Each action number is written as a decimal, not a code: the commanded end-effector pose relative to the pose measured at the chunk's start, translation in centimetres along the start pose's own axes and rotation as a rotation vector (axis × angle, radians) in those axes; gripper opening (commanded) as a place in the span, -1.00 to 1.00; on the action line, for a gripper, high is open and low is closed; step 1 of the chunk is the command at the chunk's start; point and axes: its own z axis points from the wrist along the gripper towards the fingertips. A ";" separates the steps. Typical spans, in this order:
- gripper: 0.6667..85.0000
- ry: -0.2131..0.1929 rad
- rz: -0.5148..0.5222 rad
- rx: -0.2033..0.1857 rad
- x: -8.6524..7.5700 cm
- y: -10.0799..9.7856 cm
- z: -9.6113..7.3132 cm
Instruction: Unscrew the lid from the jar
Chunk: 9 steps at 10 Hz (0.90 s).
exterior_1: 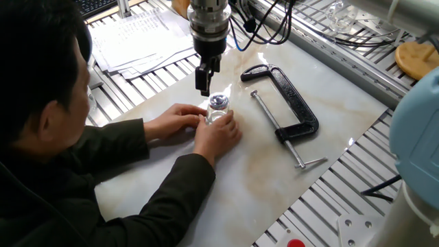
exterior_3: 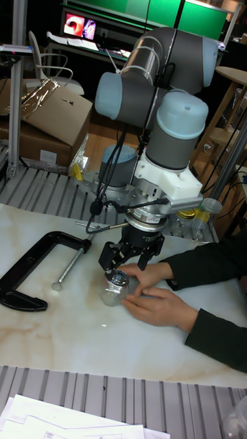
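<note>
The small clear glass jar (exterior_1: pixel 215 114) stands on the marble tabletop (exterior_1: pixel 260 171), and a person's two hands (exterior_1: pixel 221 132) hold it from the near side. Its shiny silvery lid (exterior_1: pixel 218 101) sits on top and is uncovered. My gripper (exterior_1: pixel 204 88) hangs just above and to the far left of the lid, not touching it. In the tall fixed view the gripper (exterior_3: pixel 127 265) has its dark fingers spread open just above the lid (exterior_3: pixel 119 277) and jar (exterior_3: pixel 112 293), with nothing between them.
A black C-clamp (exterior_1: pixel 287 103) lies on the marble right of the jar. Papers (exterior_1: pixel 140 38) lie on the slatted frame at the back left. A tan wooden disc (exterior_1: pixel 417 58) sits at the far right. The person's arms and head fill the left foreground.
</note>
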 end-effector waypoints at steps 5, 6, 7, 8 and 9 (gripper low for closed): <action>0.96 -0.043 0.008 0.015 0.2 -1.1 3.7; 0.97 -0.047 0.013 0.010 0.2 -0.8 4.0; 0.97 -0.050 0.019 0.016 0.0 -0.5 4.1; 0.97 -0.053 0.019 0.021 -0.1 -0.5 4.3; 0.97 -0.055 0.017 0.022 -0.3 -0.5 4.6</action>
